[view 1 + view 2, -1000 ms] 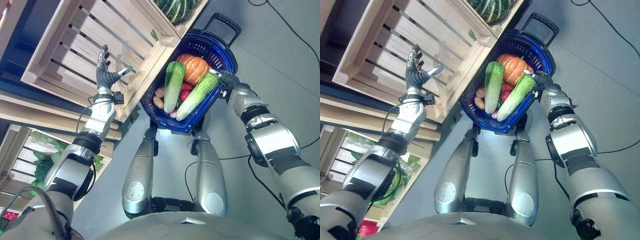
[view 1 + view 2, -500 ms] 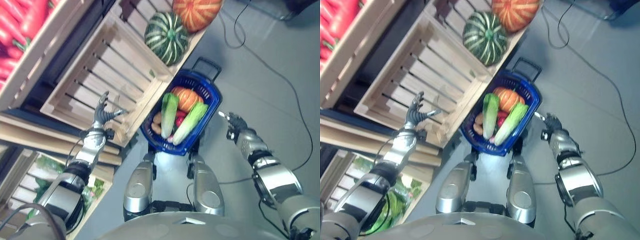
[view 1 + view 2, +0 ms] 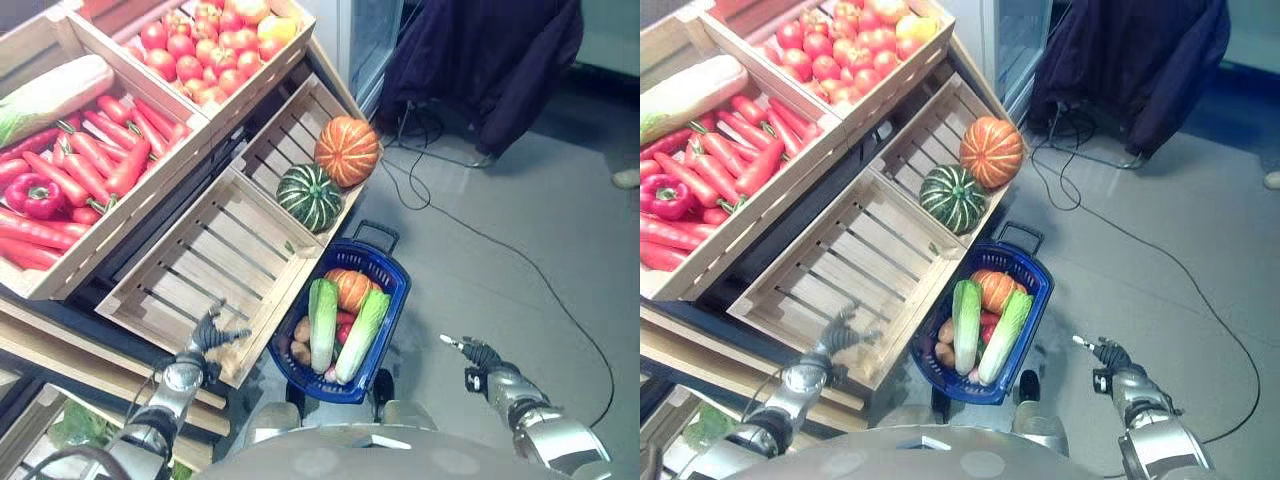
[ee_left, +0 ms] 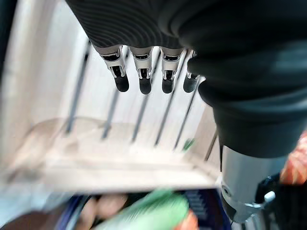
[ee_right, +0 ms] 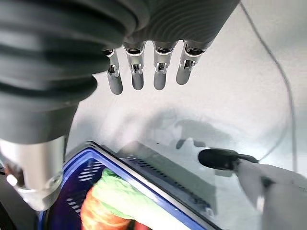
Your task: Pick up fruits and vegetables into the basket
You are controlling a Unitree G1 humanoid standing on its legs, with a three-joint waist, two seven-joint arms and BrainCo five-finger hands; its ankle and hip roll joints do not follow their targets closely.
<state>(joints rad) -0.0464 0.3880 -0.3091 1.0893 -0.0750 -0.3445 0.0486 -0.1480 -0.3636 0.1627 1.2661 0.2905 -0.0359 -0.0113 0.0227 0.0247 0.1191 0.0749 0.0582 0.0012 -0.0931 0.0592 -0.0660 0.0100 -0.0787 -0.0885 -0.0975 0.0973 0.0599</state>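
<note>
The blue basket stands on the grey floor, touching the corner of the empty slatted wooden crate. Inside it lie two green-white cabbages, an orange pumpkin, potatoes and something red between them. Beside the basket, the left hand hovers at the crate's near corner, fingers straight and apart, holding nothing. On the basket's other side the right hand hangs over the floor, fingers straight, empty. Past the basket's black handle, a striped green squash and a second orange pumpkin sit in the next crate.
</note>
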